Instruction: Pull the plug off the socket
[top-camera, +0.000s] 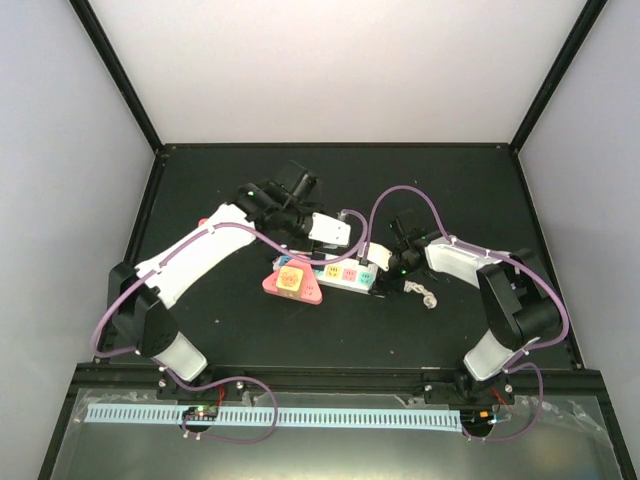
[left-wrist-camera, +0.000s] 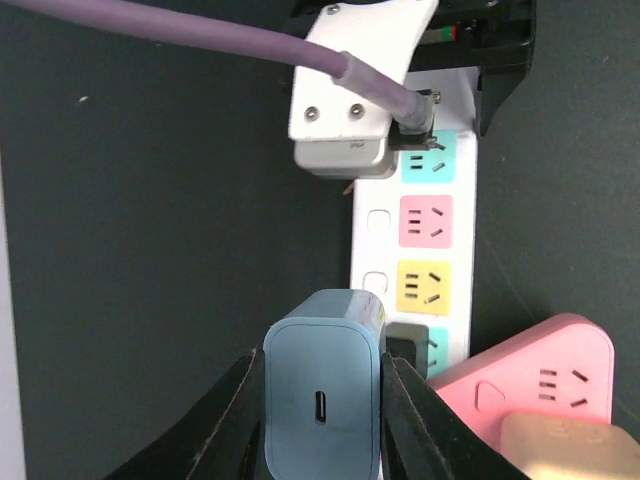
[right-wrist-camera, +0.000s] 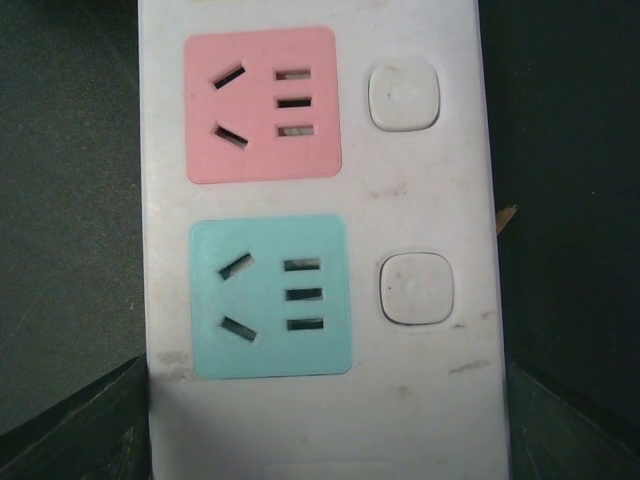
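Observation:
The socket (left-wrist-camera: 415, 250) is a long white strip with teal, pink and yellow outlet faces; it lies mid-table (top-camera: 345, 274). A grey-blue plug (left-wrist-camera: 323, 400) with a small port on its back sits over the strip's left edge by the nearest teal outlet. My left gripper (left-wrist-camera: 322, 415) is shut on the plug, one dark finger on each side. Its prongs are out of the outlet. My right gripper (right-wrist-camera: 330, 440) is shut on the strip's end (right-wrist-camera: 320, 400), its fingers (right-wrist-camera: 95, 425) at both long edges. In the top view the left gripper (top-camera: 312, 258) and right gripper (top-camera: 385, 270) meet over the strip.
A pink triangular adapter (top-camera: 292, 285) with a beige cube on it lies against the strip's left end; it also shows in the left wrist view (left-wrist-camera: 530, 380). The strip's coiled white cord (top-camera: 422, 292) lies to the right. The right wrist's white camera housing (left-wrist-camera: 350, 90) hangs above the strip.

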